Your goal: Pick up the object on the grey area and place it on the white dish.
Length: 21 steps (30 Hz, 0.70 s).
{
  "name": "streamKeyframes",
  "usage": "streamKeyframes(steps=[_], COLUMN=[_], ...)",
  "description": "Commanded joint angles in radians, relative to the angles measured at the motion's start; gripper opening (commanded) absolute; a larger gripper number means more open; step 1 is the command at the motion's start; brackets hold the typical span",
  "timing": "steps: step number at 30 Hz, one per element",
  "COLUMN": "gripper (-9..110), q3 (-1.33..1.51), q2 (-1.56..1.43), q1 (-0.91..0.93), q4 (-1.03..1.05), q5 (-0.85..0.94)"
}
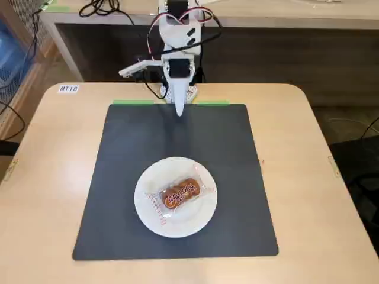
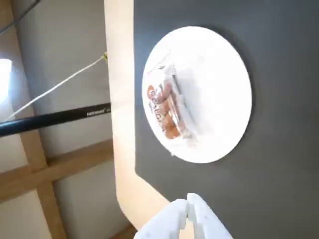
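snack cake (image 1: 180,193): lower centre, on white dish (image 1: 148,216), well apart from gripper
gripper (image 1: 179,110): upper centre, jaws clenched, empty

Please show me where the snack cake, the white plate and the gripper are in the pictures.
snack cake (image 1: 180,194), fixed view, on the orange-brown middle of the wrapped cake.
white plate (image 1: 198,220), fixed view, on a bare part near the plate's rim.
gripper (image 2: 190,200), wrist view, between the two white fingertips, which stand together.
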<state>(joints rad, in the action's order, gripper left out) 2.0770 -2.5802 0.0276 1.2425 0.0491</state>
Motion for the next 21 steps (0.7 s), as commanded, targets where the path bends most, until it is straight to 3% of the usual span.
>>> streamKeyframes(steps=[1,11,17,21], gripper=[0,0,0,0], q3=[0.255,0.759,0.933,0.968], q2=[-0.187,-0.489,-0.77,-0.772], q1=[-0.009,0.003,0.029,0.029], q4=[-0.107,-0.225,-0.135,-0.12], q5=[0.015,0.021,0.008,0.017])
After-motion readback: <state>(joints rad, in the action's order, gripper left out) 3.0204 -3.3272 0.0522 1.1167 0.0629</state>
